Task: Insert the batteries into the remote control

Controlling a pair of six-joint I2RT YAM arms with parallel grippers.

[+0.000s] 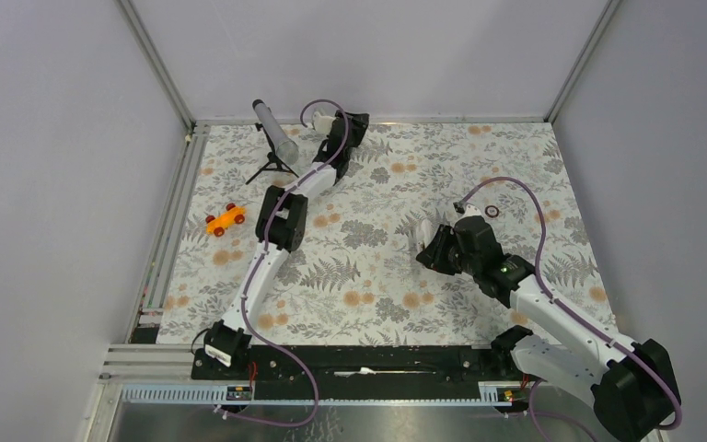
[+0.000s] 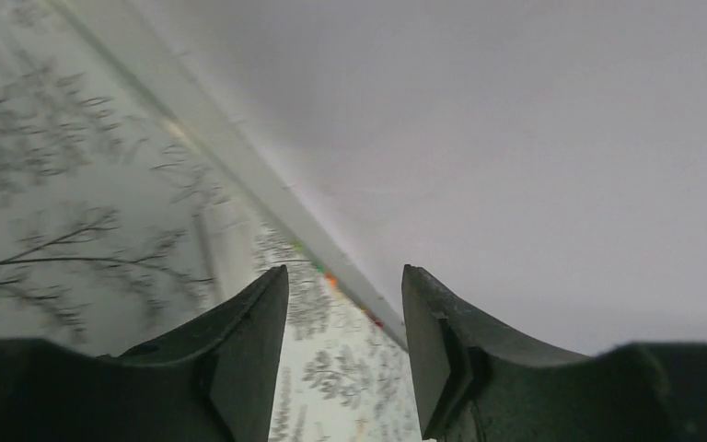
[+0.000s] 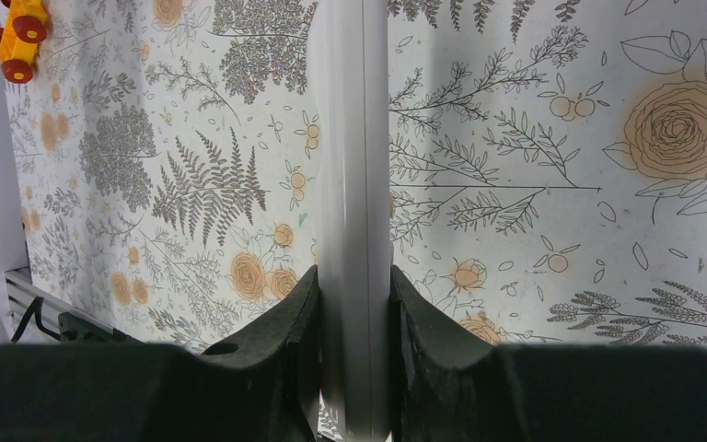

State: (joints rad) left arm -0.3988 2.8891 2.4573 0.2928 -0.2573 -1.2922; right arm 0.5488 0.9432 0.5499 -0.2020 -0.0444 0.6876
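Right fingers (image 3: 281,345) are closed tight on the remote control (image 3: 354,184), one black pad pressed against each of its flat sides. In the right wrist view the remote shows as a narrow white bar seen nearly edge-on. It runs from between the pads straight toward 12 o'clock until it leaves the frame. It is held clear above the floral desk (image 3: 534,230), whose printed ferns and orange roses show on both sides of it.

From the top camera the remote (image 1: 424,230) is a small white shape at the tip of the right arm, just toward 3 o'clock of the desk's middle. A thin black ring (image 1: 492,211) lies on the desk toward 2 o'clock of it, near but apart. An orange toy car (image 1: 226,219) sits well away toward 9 o'clock, close to the desk's left edge. The right wrist view catches the car in its upper left corner. A grey tube on a black tripod (image 1: 274,136) stands at about 11 o'clock.

Left fingers (image 2: 258,341) are about half open with nothing between them. The left arm reaches to the desk's far edge at 12 o'clock, and these fingers point at the pale back wall (image 2: 562,138).
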